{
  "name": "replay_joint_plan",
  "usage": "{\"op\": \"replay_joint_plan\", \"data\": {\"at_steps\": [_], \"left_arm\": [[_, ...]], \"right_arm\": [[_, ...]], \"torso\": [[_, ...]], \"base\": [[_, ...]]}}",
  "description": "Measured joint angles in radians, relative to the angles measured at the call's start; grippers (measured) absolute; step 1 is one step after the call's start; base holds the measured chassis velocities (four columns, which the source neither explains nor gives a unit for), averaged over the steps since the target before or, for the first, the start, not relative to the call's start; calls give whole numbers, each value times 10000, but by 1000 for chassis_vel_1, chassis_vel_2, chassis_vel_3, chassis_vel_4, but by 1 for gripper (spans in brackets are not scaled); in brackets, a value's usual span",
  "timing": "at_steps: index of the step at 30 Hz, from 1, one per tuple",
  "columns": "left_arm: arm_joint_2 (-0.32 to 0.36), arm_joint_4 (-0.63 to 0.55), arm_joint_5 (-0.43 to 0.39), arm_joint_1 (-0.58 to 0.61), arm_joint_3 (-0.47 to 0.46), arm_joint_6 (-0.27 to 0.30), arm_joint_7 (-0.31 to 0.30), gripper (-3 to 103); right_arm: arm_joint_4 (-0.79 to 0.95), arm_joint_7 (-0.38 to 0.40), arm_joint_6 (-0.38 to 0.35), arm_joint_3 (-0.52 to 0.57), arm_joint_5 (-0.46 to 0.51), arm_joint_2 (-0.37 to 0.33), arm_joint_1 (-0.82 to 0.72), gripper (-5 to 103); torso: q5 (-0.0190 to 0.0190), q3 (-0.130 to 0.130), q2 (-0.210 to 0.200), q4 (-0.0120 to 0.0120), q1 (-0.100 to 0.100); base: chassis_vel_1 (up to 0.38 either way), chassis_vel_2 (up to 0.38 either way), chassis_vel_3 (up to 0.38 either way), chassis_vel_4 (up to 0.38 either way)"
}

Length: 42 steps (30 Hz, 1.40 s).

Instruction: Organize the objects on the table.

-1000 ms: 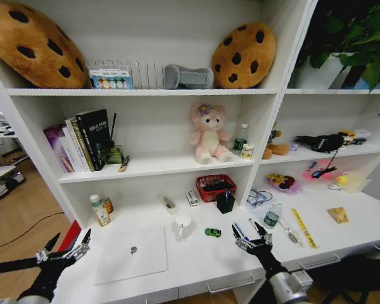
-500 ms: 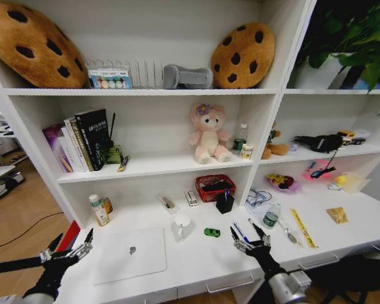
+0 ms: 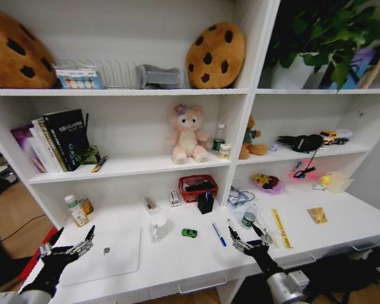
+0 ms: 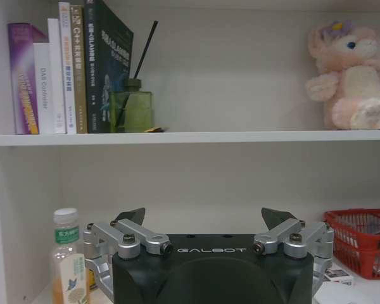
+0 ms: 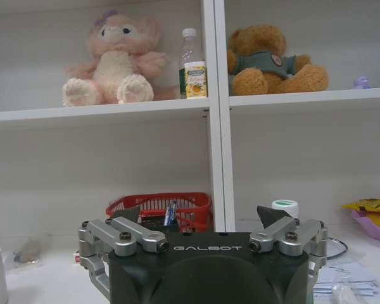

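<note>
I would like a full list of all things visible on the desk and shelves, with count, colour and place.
laptop: 1, silver, desk left
toy car: 1, green, desk middle
pen: 1, blue, right of the car
mug: 1, white, beside the laptop
basket: 1, red, desk rear
books: several, mixed, middle shelf left
plush toys: 2, pink and brown, middle shelf
cookie cushions: 2, brown, top shelf
left gripper: jaws open, over desk's left end
right gripper: jaws open, over desk front
</note>
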Motion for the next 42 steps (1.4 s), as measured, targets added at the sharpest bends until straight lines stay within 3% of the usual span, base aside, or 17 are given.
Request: {"op": "replay_joint_plan", "data": {"at_steps": [4, 5, 8, 21, 25, 27, 28, 31, 33, 35, 42], "left_arm": [[5, -25, -75, -1, 3, -66, -6, 100], [-7, -26, -76, -2, 2, -75, -30, 100], [-48, -25, -73, -3, 6, -88, -67, 100], [-119, -38, 210, 24, 11, 101, -238, 100], [-118, -38, 212, 27, 8, 104, -243, 100], [-117, -38, 212, 28, 7, 105, -246, 100], [-117, -38, 212, 28, 7, 105, -246, 100], [-117, -38, 212, 29, 6, 106, -246, 100], [-115, -39, 212, 28, 7, 108, -246, 100], [-116, -38, 212, 28, 7, 108, -246, 100], [-116, -39, 213, 28, 8, 109, -246, 100]], "right_arm": [[6, -70, 145, -7, 112, -13, -3, 100], [11, -76, 154, -8, 113, -21, -2, 100], [7, -93, 134, -8, 85, -79, 0, 100], [-687, -986, 150, -291, 564, -860, 308, 100], [-1263, -1697, 172, -412, 774, -1649, 808, 100], [-2016, -3097, 238, -621, 1234, -2377, 1469, 100], [-2016, -3097, 238, -621, 1234, -2377, 1469, 100], [-2853, -4915, 246, -796, 1225, -3006, 2207, 100], [-3045, -5210, 241, -1010, 1198, -3177, 2551, 100], [-3168, -5331, 212, -1254, 1200, -3314, 2841, 100], [-4188, -5103, -74, -3729, 1153, -3557, 5109, 100]], "torso": [[-16, -1, 1, -24, 0], [-12, 0, 0, -11, 2], [-14, -1, 1, -4, 2], [-9, -1, 3, -15, 1], [-11, -1, 3, -7, 1], [-8, 0, 3, -4, 2], [-8, 0, 3, -4, 2], [-10, 0, 2, -10, 1], [-8, 0, 3, -18, 1], [-11, 0, 2, -7, 1], [-9, 0, 2, -10, 2]], "base": [[-24, -90, 35, 4], [-17, 5, 6, -69], [5, 63, -9, -62], [18, 28, -2, -13], [0, 0, 0, 0], [0, 0, 0, 0], [0, 0, 0, 0], [0, 0, 0, 0], [0, 0, 0, 0], [0, 0, 0, 0], [0, 0, 0, 0]]}}
